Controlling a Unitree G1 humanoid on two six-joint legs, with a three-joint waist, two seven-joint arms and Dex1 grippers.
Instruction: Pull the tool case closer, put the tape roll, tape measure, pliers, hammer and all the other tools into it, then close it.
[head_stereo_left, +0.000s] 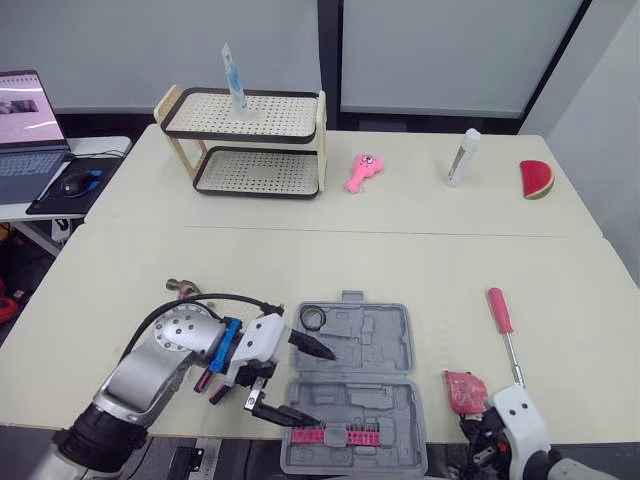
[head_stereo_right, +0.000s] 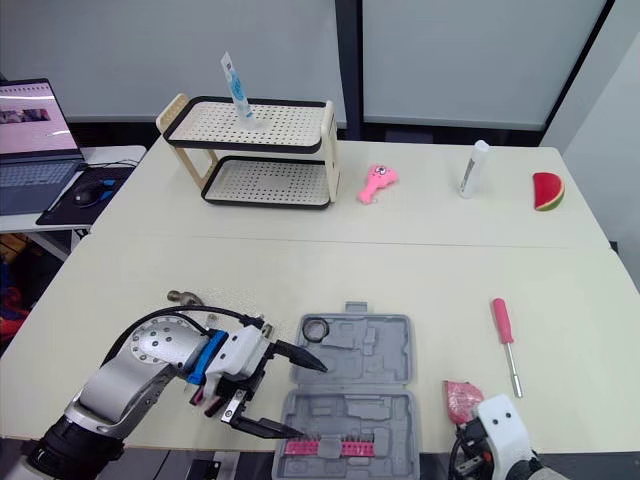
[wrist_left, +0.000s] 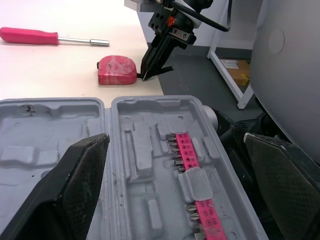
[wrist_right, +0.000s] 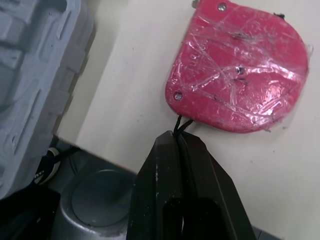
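Table (head_stereo_left: 420, 250): pale top that carries everything; both end effectors work at its near edge.
Rack (head_stereo_left: 250, 115): two tiers, on the far side of the table, well apart from both end effectors; a blue-and-white tube (head_stereo_left: 234, 82) stands upright on its top tier.
Tool case (head_stereo_left: 380, 340): grey, lying open and flat at the near edge, between the two end effectors; its moulded halves sit under the left end effector's fingers.
Laptop (head_stereo_left: 25, 130): open on a side desk, far out beyond the left arm.
Left end effector (head_stereo_left: 322, 388): fingers spread wide and holding nothing, reaching in over the case from its left side, one finger over the far half and the other over the near half.
Right end effector (wrist_right: 178, 137): fingers pressed together, pinching the thin black cord of the tape measure at their tips, just off the case's right side.
Screwdriver (head_stereo_left: 503, 325): pink handle, flat on the table just beyond the right end effector, untouched.
Hammer (head_stereo_left: 180, 289): only its metal head can be seen, on the table behind the left arm, apart from the fingers.
Tape measure (wrist_right: 240, 70): pink-red body, on the table right at the right end effector's tips, near the case but outside it.
Bit strip (wrist_left: 192, 165): pink holder seated in the case's near half, just past the left end effector's nearer fingertip.
Tape roll (head_stereo_left: 313, 318): black ring in the far half's left corner, just beside the left end effector's farther finger.
Far-edge items: pink toy (head_stereo_left: 364, 170), white tube (head_stereo_left: 463, 157) and watermelon slice (head_stereo_left: 537, 179), all well away from both end effectors.
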